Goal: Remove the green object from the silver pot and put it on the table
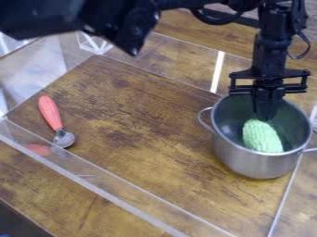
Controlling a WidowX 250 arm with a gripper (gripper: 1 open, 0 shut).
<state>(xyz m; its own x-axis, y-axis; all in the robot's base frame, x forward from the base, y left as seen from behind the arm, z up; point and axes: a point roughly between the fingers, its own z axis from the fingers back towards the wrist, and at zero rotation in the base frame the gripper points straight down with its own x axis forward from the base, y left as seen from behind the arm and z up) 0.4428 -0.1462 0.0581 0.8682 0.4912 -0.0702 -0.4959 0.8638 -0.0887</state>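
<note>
The silver pot (235, 155) stands on the table (143, 125) at the right. Inside it lies the green object (261, 136), bumpy and oblong. My black gripper (269, 111) points straight down over the pot's opening, its tips just above the far end of the green object. The fingers are pressed together with nothing between them.
A spoon with a red handle (50, 115) lies at the left by the clear acrylic wall (74, 171). Clear walls edge the table all round. A dark blurred part of the arm (106, 20) fills the upper left.
</note>
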